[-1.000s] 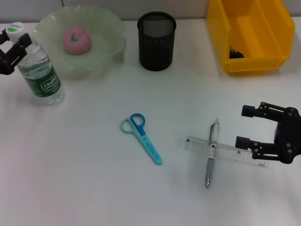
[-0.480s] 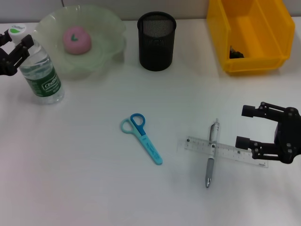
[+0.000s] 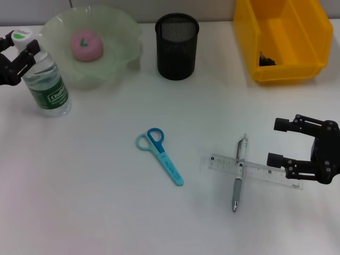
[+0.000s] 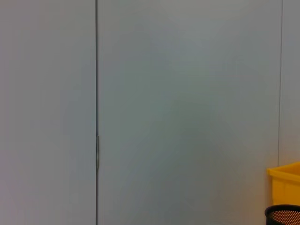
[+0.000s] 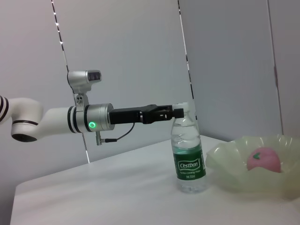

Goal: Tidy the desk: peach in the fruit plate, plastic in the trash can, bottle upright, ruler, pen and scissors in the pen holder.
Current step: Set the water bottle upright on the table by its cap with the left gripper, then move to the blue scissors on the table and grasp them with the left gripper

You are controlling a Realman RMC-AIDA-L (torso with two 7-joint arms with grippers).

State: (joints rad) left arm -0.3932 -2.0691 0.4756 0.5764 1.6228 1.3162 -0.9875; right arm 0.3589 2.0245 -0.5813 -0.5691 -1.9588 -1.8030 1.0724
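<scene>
Left end effector (image 3: 18,48) is up at 10 o'clock on the tabletop (image 3: 95,202), clamped on the cap of the bottle (image 3: 45,85), which stands upright next to the fruit plate (image 3: 125,32) with the peach (image 3: 86,44) in it. Right end effector (image 3: 277,142) sits at 4 o'clock, fingers spread wide and empty, right at the end of the ruler (image 3: 255,171) lying across the pen (image 3: 238,175).

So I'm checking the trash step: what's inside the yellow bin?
A small dark crumpled thing lies on the floor of the yellow bin, against its left wall. What it is can't be told, and the front wall hides the nearest floor.
</scene>
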